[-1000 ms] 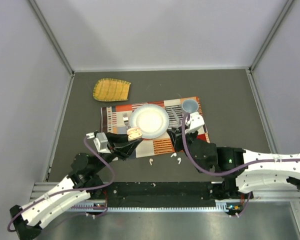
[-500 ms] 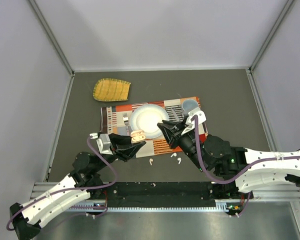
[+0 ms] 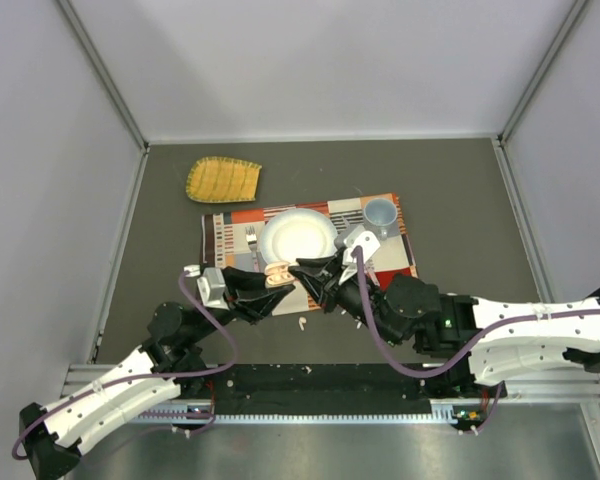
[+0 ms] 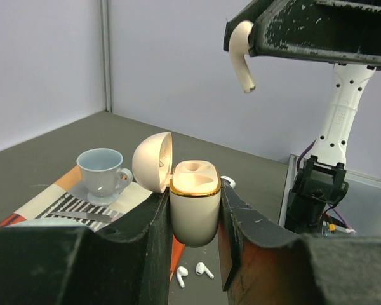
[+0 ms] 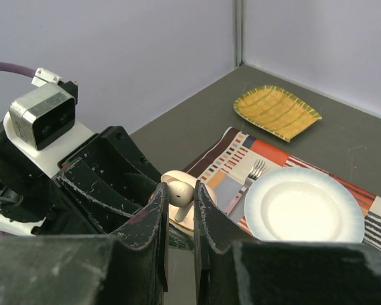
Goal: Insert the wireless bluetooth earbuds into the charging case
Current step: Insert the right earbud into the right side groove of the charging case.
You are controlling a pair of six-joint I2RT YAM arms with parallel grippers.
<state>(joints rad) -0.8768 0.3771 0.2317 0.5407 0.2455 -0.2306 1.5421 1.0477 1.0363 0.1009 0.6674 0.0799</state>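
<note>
The dark grey worktop [image 3: 450, 180] carries all items. The left arm [image 3: 110, 395] and right arm [image 3: 520, 325] reach in from the near edge and meet over the near side of a patterned placemat [image 3: 230, 232]. On the mat stand a white plate [image 3: 298, 238], a fork [image 3: 251, 240] to its left and a pale blue cup [image 3: 380, 213] at the far right corner. A yellow ribbed dish [image 3: 223, 179] lies on the worktop just beyond the mat's far left corner. The left fingers [image 4: 136, 238] are clamped on the sides of the cream charging case [image 4: 194, 210], which is held upright above the mat's near edge. Its lid [image 4: 153, 162] is hinged open to one side and its sockets face up. The right fingers [image 4: 317, 28] are closed together on one white earbud [image 4: 242, 56], gripped at the head with the stem hanging down. It sits above the open case, off to one side and not touching it. Two loose earbuds [image 4: 181, 275] lie close together on the worktop below the case, just off the mat's near edge.
</note>
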